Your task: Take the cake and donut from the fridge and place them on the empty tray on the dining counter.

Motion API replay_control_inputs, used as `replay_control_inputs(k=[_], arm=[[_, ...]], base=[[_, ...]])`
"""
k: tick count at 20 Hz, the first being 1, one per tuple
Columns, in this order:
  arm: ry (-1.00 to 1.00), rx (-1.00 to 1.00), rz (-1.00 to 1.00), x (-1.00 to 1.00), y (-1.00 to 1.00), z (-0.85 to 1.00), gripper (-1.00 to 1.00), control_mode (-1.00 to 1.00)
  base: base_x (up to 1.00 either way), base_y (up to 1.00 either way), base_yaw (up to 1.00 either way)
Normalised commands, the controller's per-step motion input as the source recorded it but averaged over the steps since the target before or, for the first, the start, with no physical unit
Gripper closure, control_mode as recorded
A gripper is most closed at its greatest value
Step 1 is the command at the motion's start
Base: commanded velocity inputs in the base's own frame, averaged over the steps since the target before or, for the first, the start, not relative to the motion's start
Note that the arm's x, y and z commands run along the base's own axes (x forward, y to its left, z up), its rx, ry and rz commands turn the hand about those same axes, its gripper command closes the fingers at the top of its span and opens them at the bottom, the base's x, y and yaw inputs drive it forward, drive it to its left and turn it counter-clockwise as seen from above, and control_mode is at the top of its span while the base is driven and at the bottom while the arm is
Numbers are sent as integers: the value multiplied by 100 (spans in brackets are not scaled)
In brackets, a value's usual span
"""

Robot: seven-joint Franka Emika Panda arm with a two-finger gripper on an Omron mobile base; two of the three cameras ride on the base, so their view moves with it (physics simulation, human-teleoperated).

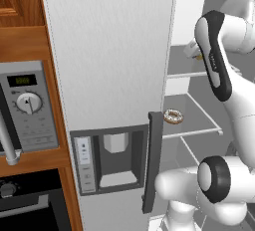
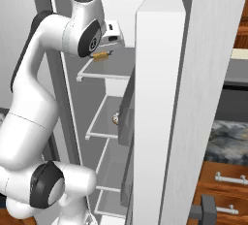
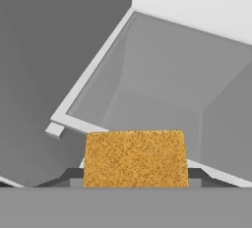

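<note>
At about nine o'clock in the left base view stands the closed door of the fridge [image 1: 107, 51] — flat silver-grey, with a recessed water dispenser [image 1: 115, 158] and a dark vertical handle [image 1: 152, 161] just right of it. Past that handle, near three o'clock of it, the donut [image 1: 173, 116] lies on a thin glass shelf [image 1: 199, 120] with a pale rim: a small ring, pale frosting, dark speckles, brown edge.

Higher, toward one o'clock, the hand [image 2: 103, 54] is inside the open compartment above the upper shelf, and the cake [image 3: 135, 158] sits between its fingers — pinched, as far as I can judge, since the tan, grainy square lies right at the tips in the hand view. It is flat, with softly rounded corners.

The risks, as I judge them: the piece is tiny, so a shallow pinch could let it slip and drop onto the shelves on the way out. The open right door [image 2: 157, 103] stands close beside the arm, and a wide swing could clip it or the shelf rim.
</note>
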Motion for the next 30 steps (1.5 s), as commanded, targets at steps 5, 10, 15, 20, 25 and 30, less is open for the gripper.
replay_control_inputs(k=[5, 10, 15, 20, 25, 30], arm=[[-17, 9, -28, -100, 12, 0, 100, -100], [-16, 6, -27, -89, 33, -9, 100, -100], [-2, 7, -13, -80, 6, 7, 100, -100], [-2, 5, 0, -58, 0, -3, 100, -100], [-10, 2, -1, -80, 1, 0, 100, -100], [-3, 2, -1, -37, 1, 7, 100, 100]], base=[[0, 0, 0], [0, 0, 0], [0, 0, 0], [0, 0, 0], [0, 0, 0], [-60, 0, -2]])
